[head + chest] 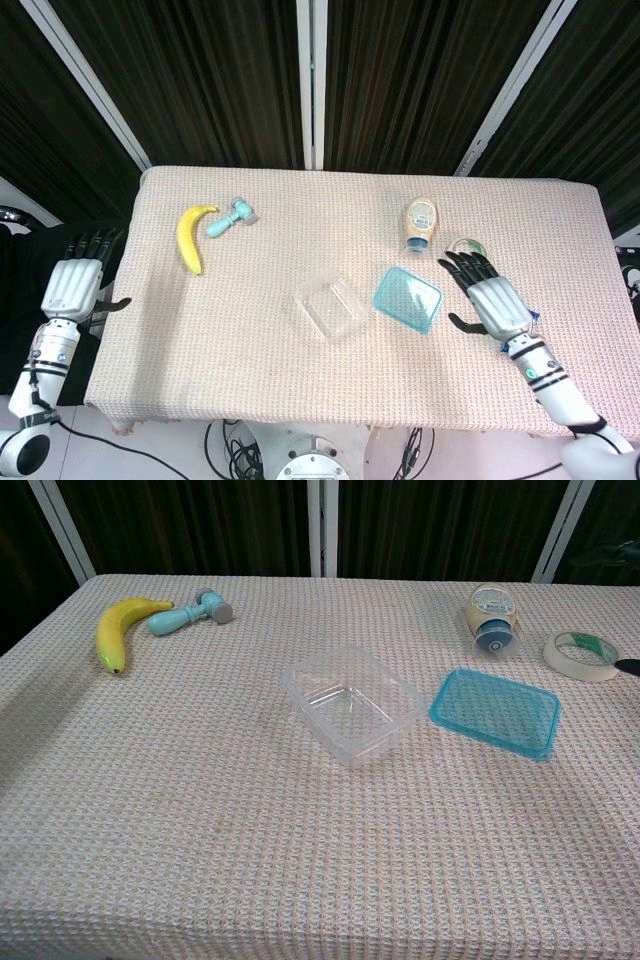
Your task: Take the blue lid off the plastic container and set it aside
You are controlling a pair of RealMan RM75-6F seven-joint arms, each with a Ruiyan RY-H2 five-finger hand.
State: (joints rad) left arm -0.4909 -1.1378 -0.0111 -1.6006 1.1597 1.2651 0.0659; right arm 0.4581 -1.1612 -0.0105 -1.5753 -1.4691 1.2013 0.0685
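Note:
The clear plastic container [332,307] [351,702] sits uncovered in the middle of the table. The blue lid [408,298] [496,711] lies flat on the cloth just to its right, apart from it. My right hand [493,304] hovers to the right of the lid with fingers spread and nothing in it. My left hand [72,285] is off the table's left edge, fingers apart and empty. The chest view shows neither hand clearly, only a dark tip at its right border.
A banana [191,236] [118,627] and a light blue toy hammer [231,216] [191,611] lie at the back left. A squeeze bottle [420,222] [490,622] lies at the back right, with a tape roll [466,246] [583,655] beside it.

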